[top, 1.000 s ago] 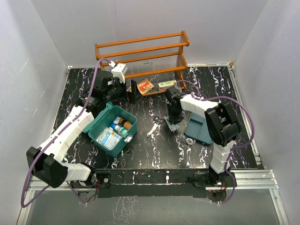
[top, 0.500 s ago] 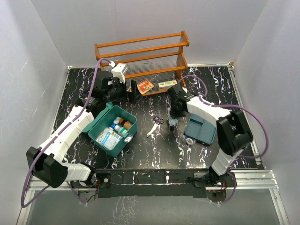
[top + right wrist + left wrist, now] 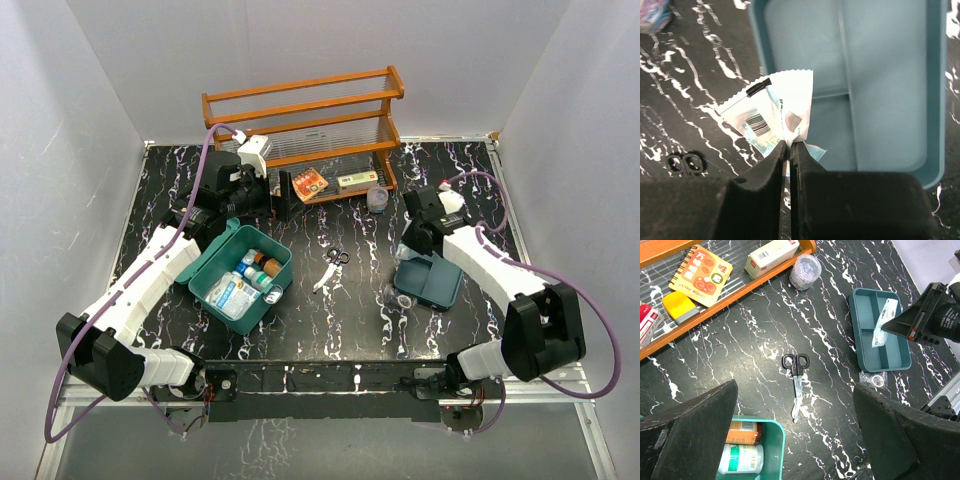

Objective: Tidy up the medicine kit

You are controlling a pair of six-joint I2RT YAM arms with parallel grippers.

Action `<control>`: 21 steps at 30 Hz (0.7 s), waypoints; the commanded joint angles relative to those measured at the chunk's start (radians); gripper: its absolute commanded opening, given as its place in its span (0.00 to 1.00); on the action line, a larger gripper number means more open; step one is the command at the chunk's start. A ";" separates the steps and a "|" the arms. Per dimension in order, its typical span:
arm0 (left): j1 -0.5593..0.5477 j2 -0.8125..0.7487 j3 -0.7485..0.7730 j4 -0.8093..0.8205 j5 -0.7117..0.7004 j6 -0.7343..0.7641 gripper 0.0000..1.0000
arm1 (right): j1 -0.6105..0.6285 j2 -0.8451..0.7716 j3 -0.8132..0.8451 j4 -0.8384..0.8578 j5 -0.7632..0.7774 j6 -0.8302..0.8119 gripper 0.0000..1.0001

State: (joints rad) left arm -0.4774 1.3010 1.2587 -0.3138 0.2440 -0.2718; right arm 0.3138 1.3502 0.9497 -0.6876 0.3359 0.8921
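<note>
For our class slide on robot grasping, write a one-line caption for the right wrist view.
Right end effector, shut on a white sachet, over the edge of the three-compartment tray.

Pinched between the two black fingers of the right gripper (image 3: 789, 145), jaws all but touching: a white packet (image 3: 772, 112), zigzag-cut along its top edge, printed with a barcode and a short black bar. Fanned out across one long wall of a blue-grey tray (image 3: 935, 100), level with the divider between its two smaller compartments. Beneath both, a black, white-veined tabletop (image 3: 700, 65). Beside the tray on the packet's side, scissor handles (image 3: 684, 163), two dark rings. In the picture's upper left corner, something bluish, cut off and unclear.
</note>
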 commanded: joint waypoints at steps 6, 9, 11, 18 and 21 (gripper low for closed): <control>-0.008 -0.018 0.017 0.020 0.010 0.000 0.98 | -0.047 -0.003 -0.085 -0.017 -0.067 0.144 0.04; -0.008 -0.018 0.017 0.018 0.008 0.000 0.98 | -0.047 0.028 -0.099 -0.014 -0.091 0.154 0.03; -0.009 -0.017 0.016 0.018 0.007 0.000 0.98 | -0.047 0.039 -0.105 -0.008 -0.105 0.154 0.03; -0.008 -0.014 0.014 0.022 0.009 0.000 0.98 | -0.046 0.075 -0.104 -0.057 -0.117 0.167 0.03; -0.009 -0.012 0.016 0.025 0.012 0.000 0.98 | -0.046 0.095 -0.095 -0.068 -0.135 0.146 0.07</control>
State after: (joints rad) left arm -0.4812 1.3010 1.2587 -0.3134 0.2440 -0.2718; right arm 0.2699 1.4242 0.8394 -0.7383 0.2092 1.0321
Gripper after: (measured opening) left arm 0.981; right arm 0.044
